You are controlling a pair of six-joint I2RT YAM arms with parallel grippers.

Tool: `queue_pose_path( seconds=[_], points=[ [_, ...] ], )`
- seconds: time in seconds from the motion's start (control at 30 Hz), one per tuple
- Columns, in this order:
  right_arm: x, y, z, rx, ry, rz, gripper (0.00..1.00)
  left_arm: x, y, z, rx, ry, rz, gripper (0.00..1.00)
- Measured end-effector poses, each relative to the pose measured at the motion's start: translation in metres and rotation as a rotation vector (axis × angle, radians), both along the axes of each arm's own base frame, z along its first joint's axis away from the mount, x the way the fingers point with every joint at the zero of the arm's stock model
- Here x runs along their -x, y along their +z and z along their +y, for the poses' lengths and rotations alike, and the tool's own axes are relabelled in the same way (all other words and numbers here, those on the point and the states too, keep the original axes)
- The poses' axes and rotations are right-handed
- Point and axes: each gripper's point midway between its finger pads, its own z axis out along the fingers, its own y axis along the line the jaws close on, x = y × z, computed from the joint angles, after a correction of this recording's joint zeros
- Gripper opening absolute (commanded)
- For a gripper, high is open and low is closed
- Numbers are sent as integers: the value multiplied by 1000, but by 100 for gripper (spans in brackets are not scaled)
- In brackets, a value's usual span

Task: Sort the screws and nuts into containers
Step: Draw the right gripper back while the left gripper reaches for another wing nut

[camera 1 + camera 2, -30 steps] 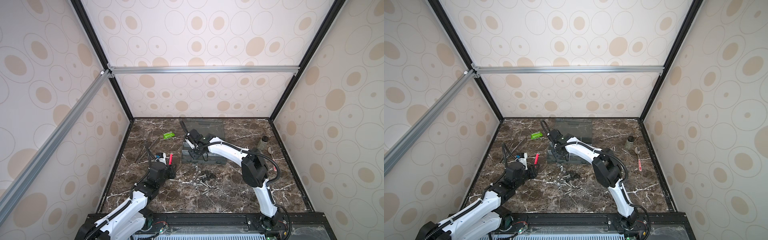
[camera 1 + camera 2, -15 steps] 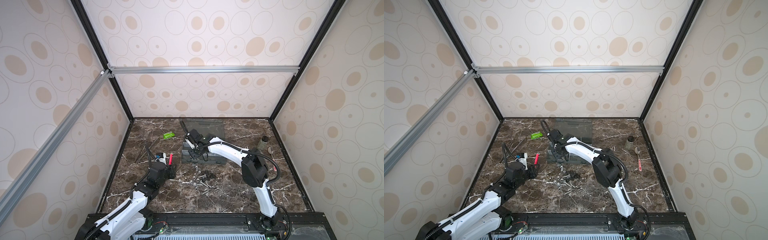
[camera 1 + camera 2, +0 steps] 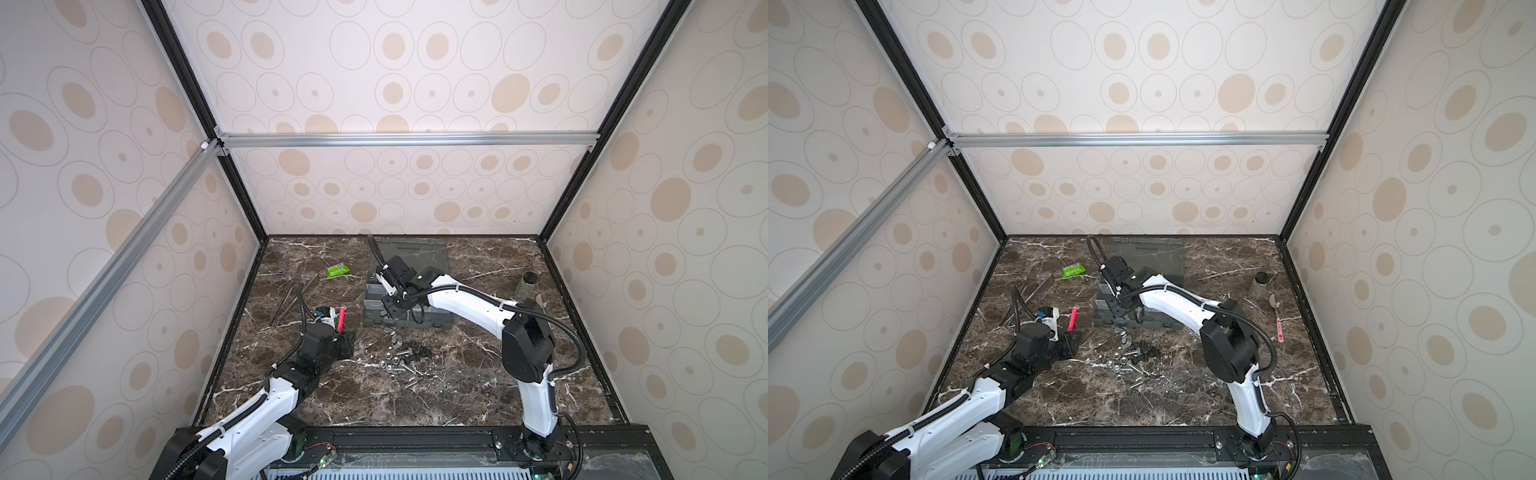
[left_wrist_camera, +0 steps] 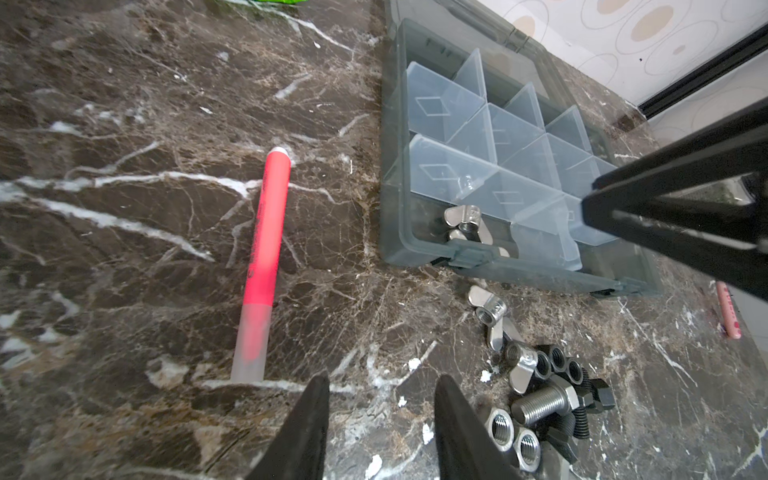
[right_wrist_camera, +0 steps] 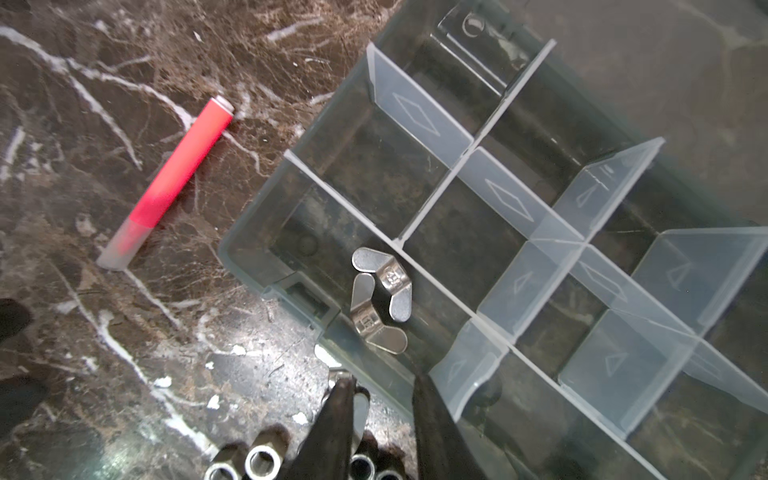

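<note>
The containers are compartments of a grey organiser box (image 3: 432,322) with its lid open at the back. Two silver wing nuts (image 5: 380,299) lie in its front-left compartment (image 5: 266,232). In front of the box lies a loose pile (image 3: 405,359): wing nuts (image 4: 490,311), silver hex nuts (image 4: 513,436), black nuts (image 4: 557,365) and a silver screw (image 4: 544,405). My right gripper (image 5: 381,382) hangs over the box's front-left edge (image 3: 392,311), open and empty. My left gripper (image 4: 382,382) is open and empty, low over the marble just left of the pile (image 3: 345,347).
A red marker (image 3: 341,319) lies left of the box, a green packet (image 3: 336,271) and metal tweezers (image 3: 291,299) further back left. A black-capped jar (image 3: 525,282) and a pink-handled spoon (image 3: 1277,316) sit at the right. The walls close in the marble floor.
</note>
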Motion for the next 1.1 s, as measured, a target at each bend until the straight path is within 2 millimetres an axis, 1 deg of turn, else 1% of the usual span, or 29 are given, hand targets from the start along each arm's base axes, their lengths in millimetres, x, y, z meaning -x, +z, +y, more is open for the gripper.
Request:
queue_pose_path(
  seconds=[0.07, 0.17, 0.27, 0.3, 0.33, 0.47, 0.57, 0.67, 0.8, 0.93, 1.1],
  points=[
    [5, 10, -6, -18, -9, -13, 29, -1, 0, -2, 4, -8, 5, 41],
    [13, 18, -19, -30, -28, -26, 30, -3, 0, -6, 13, -20, 8, 40],
    [26, 20, -37, -39, -57, -35, 31, -6, 0, -12, 23, -35, 20, 40],
    [32, 20, -46, -41, -73, -36, 31, -7, 0, -14, 27, -42, 22, 40],
    [37, 20, -55, -37, -87, -37, 31, -8, 0, -18, 28, -54, 29, 40],
    [51, 22, -83, -40, -144, -49, 31, -13, -1, -32, 26, -89, 46, 40],
    [60, 25, -102, -51, -191, -68, 32, -14, -2, -47, 29, -124, 50, 40],
    [70, 24, -121, -60, -237, -84, 33, -12, -8, -67, 40, -162, 71, 41],
    [86, 16, -144, -60, -296, -87, 33, -11, -19, -97, 36, -216, 118, 45],
    [98, 6, -160, -60, -343, -79, 33, -18, -25, -121, 29, -242, 148, 46],
    [108, 2, -173, -72, -387, -77, 33, -24, -32, -140, 15, -250, 171, 47]
  ],
)
